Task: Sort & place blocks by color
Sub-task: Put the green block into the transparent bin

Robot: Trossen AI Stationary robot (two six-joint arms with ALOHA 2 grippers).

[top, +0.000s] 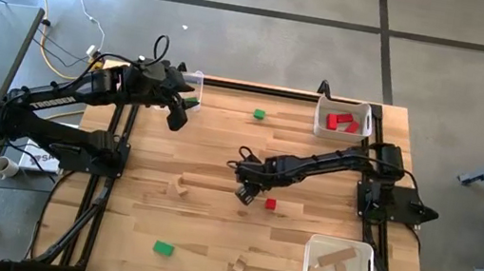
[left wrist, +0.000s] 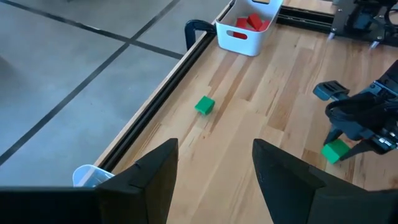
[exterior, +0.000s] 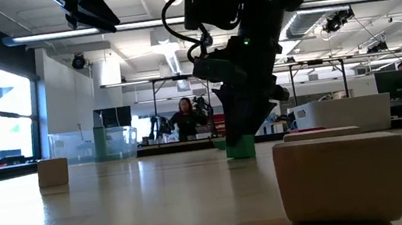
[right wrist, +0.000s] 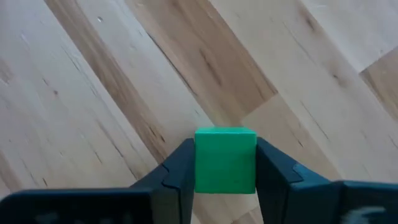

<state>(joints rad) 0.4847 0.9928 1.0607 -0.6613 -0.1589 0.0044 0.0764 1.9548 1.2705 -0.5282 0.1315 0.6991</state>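
Note:
A green block (right wrist: 225, 158) sits near the table's middle between the fingers of my right gripper (top: 246, 194), which is shut on it. The low view shows the same green block (exterior: 241, 148) under the dark gripper. Loose on the wood lie a red block (top: 270, 203), a green cube (top: 259, 114) farther back, a green block (top: 163, 249) at the near left and plain wood blocks (top: 182, 185) (top: 238, 268). My left gripper (top: 177, 116) hangs open above the far left of the table, touching nothing. My right gripper pinches the green block by two opposite side faces (right wrist: 198, 163), one dark finger (right wrist: 177, 174) on each. The fingers come from above, slanting steeply down. In the left wrist view the block (left wrist: 336, 150) sits with its underside on the table.
A white bin (top: 366, 125) with red blocks stands at the far right, a bin (top: 312, 261) with plain wood pieces at the near right, a clear bin (top: 198, 79) at the far left. In the low view a wood block (exterior: 341, 175) lies close to that camera.

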